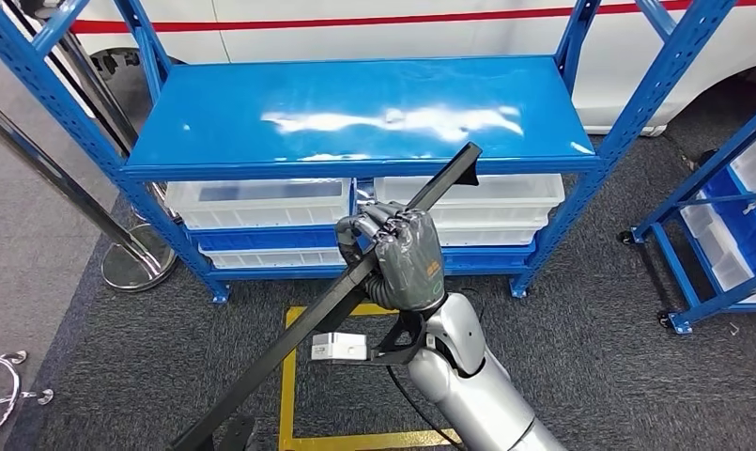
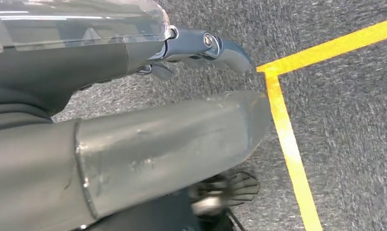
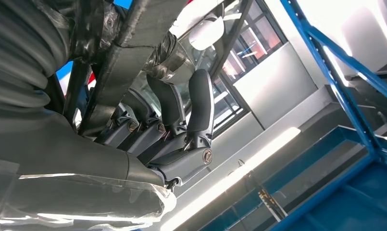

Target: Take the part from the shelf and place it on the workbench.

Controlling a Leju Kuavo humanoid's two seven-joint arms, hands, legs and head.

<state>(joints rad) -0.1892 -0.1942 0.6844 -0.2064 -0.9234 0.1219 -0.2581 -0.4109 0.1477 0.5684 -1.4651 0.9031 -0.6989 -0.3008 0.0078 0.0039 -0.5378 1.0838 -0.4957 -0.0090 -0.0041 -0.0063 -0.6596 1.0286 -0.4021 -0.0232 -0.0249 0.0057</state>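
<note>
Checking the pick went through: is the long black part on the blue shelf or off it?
Off it. The right hand grips the long black part in the air, slanting, in front of the blue shelf.

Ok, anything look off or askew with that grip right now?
The long black part sits diagonally in the right hand, held partway along, its lower end trailing down toward the floor and its upper end over the blue shelf edge. Nothing looks damaged.
</note>
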